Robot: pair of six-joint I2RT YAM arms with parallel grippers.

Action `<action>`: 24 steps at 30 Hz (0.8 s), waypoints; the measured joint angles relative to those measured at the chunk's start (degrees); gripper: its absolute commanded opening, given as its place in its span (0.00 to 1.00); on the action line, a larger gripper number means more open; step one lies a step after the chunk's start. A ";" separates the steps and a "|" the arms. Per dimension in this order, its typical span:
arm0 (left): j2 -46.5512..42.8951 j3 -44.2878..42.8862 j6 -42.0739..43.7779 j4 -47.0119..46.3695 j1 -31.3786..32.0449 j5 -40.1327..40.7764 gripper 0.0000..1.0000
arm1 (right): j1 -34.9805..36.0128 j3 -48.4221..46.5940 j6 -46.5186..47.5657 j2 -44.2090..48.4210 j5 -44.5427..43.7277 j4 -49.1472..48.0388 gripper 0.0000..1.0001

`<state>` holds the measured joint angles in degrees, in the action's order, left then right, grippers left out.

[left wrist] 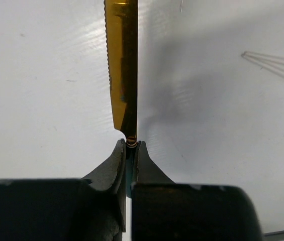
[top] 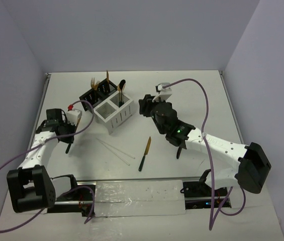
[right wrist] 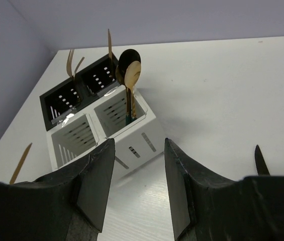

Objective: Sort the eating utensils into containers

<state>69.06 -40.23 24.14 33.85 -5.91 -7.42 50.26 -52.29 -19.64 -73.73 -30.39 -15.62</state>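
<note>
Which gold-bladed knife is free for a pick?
The loose gold knife lying flat on the table, right of the chopsticks. The other gold knife is clamped in the left gripper, jaws shut on its handle end.

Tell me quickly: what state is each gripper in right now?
Left gripper: closed on a gold-bladed knife.
Right gripper: open, holding nothing.

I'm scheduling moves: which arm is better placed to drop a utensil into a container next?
Left. The left end effector is shut on a gold-bladed knife, while the right end effector hangs open and empty before the white container.
</note>
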 measured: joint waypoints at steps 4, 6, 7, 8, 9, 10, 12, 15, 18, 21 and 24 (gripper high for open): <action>-4.24 -0.52 -0.63 0.85 -1.03 -1.70 0.00 | 0.00 0.00 -0.11 0.00 0.04 -0.04 0.51; -5.90 -1.44 -1.11 1.95 -1.38 -2.71 0.00 | 0.00 0.00 -0.28 0.02 0.24 -0.17 0.51; -6.71 -2.08 -1.31 2.54 -1.49 -3.32 0.00 | 0.00 0.00 -0.33 0.02 0.44 -0.22 0.51; -7.67 -2.82 -1.53 3.15 -1.64 -4.09 0.00 | 0.00 0.00 -0.42 0.02 0.79 -0.22 0.51; -8.72 -3.85 -1.73 3.78 -1.70 -5.20 0.00 | 0.00 0.00 -0.44 0.02 1.09 -0.22 0.51; -9.84 -5.01 -1.99 4.44 -1.73 -6.29 0.00 | 0.02 0.00 -0.46 0.02 1.42 -0.17 0.51; -11.82 -7.23 -2.47 5.22 -1.77 -8.68 0.00 | 0.00 0.00 -0.44 0.02 2.34 -0.20 0.51; -14.71 -10.54 -2.78 5.81 -1.77 -12.28 0.00 | 0.00 -0.17 -0.37 0.00 6.38 -0.37 0.57; -16.92 -13.33 -2.82 6.25 -1.77 -15.26 0.00 | 0.00 -2.29 -0.63 -1.22 14.82 -1.22 0.67; -18.40 -14.78 -2.91 6.25 -1.77 -17.49 0.00 | 0.70 -9.16 -2.21 -6.45 23.98 -3.41 0.74; -19.30 -14.95 -3.15 6.36 -1.77 -18.60 0.00 | 2.86 -17.57 -3.74 -13.57 30.34 -5.97 0.75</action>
<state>49.76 -55.18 20.99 40.21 -7.68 -26.02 53.12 -69.87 -23.38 -87.31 -0.05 -21.58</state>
